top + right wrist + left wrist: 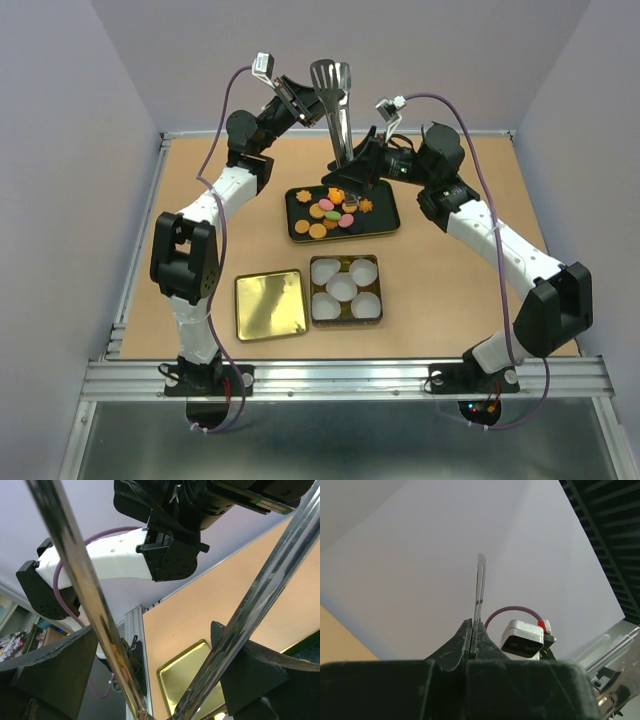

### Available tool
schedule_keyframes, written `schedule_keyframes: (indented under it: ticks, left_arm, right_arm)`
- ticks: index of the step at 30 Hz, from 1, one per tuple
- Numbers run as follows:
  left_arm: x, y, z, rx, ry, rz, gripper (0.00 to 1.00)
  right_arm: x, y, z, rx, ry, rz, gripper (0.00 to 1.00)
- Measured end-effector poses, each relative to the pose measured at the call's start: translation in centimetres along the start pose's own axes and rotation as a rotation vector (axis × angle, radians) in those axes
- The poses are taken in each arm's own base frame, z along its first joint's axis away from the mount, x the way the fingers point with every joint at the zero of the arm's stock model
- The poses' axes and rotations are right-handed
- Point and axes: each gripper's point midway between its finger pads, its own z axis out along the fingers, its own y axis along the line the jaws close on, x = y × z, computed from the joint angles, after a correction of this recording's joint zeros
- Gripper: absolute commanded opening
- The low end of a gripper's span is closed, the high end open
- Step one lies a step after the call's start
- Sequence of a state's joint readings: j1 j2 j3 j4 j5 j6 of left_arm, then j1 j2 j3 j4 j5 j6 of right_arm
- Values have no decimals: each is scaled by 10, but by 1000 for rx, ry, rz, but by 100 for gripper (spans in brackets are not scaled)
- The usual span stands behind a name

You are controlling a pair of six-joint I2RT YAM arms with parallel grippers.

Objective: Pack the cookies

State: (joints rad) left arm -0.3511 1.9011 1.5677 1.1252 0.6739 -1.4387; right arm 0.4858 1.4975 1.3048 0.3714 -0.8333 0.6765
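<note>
1. Left gripper: fingers pressed together, pinching the thin edge of the metal tongs near their upper end. Tongs upright over the far side of the table in the top view.
2. Right gripper: fingers spread wide, straddling both tongs arms lower down. Cannot tell from the wrist view whether the pads actually touch the arms.
3. Cookies: loose heap of orange, pink and green pieces in the dark tray, just below the tongs' lower end. None packed yet.
4. Tin with five white paper cups just nearside of the tray; gold lid beside it on the left.
5. Step in hand, as judged: passing the tongs over to the right gripper for use.
6. To do it well:
   - Seat both arms squarely on the right pads before any release on the left.
   - Close only part way, since a full squeeze would shut the tips too early.
   - Expect slick metal, so watch for sliding or twisting once the left lets go.
7. Afterwards, probably best to start on a single cookie at the heap's edge, not the stacked middle.
</note>
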Motion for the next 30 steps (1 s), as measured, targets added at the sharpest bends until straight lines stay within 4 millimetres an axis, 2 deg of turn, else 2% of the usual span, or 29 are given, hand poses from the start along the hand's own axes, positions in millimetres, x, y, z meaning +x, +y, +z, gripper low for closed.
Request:
schedule_keyframes:
  ticks: [5, 13, 14, 17, 18, 23, 25, 26, 27, 29, 30]
  left_arm:
    - [-1, 5, -1, -18, -15, 3, 0]
    - [-2, 4, -2, -25, -22, 8, 0]
    - [-1, 4, -2, -25, -21, 6, 0]
    - [-1, 2, -2, -17, -20, 4, 0]
    - [-1, 1, -2, -12, -17, 4, 0]
    - [1, -5, -2, 12, -9, 2, 0]
    - [1, -8, -2, 22, -7, 9, 7]
    - [1, -9, -2, 26, -6, 10, 20]
    - [1, -10, -3, 30, -4, 13, 28]
    - [2, -11, -3, 36, 1, 14, 41]
    - [3, -11, -3, 36, 5, 14, 43]
  right_arm:
    - [2, -5, 0, 23, 3, 8, 90]
    - [1, -10, 0, 46, -4, 4, 71]
    - [2, -10, 0, 49, -4, 7, 65]
    - [2, -12, 0, 55, -4, 11, 58]
    - [2, -12, 0, 59, -5, 13, 53]
    - [2, -14, 0, 66, -7, 23, 47]
    - [2, -14, 0, 68, -7, 25, 44]
    - [2, -14, 0, 68, -7, 25, 44]
    - [2, -14, 0, 70, -8, 29, 43]
    - [2, -15, 0, 72, -8, 32, 43]
    - [2, -15, 0, 73, -9, 31, 43]
